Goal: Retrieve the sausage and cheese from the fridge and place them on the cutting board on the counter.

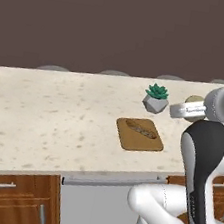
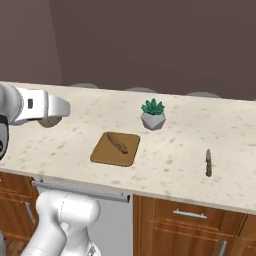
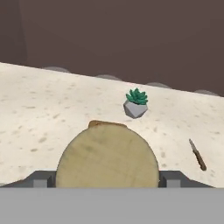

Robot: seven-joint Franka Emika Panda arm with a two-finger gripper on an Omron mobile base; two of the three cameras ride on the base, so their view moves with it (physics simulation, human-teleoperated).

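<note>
- On the beige speckled counter, the brown wooden cutting board lies flat near the front edge, with the sausage already resting diagonally on it; the first half of the task appears done.
- Behind the board stands a small potted succulent in a faceted grey pot, apart from the board and not part of the task.
- Well to the right in the right base view, a knife lies flat on the counter, clear of the board.
- The gripper holds the cheese, a pale round chunk; in the hand view its flat circular face sits between the two dark fingertips, which stand spread wide because the chunk is wide.
- In the left base view the cheese shows at the end of the hand, above the counter and to the side of the board, just beside the succulent.
- The hand is held roughly level, so its camera looks across the counter toward the board, whose far edge peeks above the cheese.
- Judged from this, the carry is near its end: the cheese must cross to the board's bare area beside the sausage before release.
</note>
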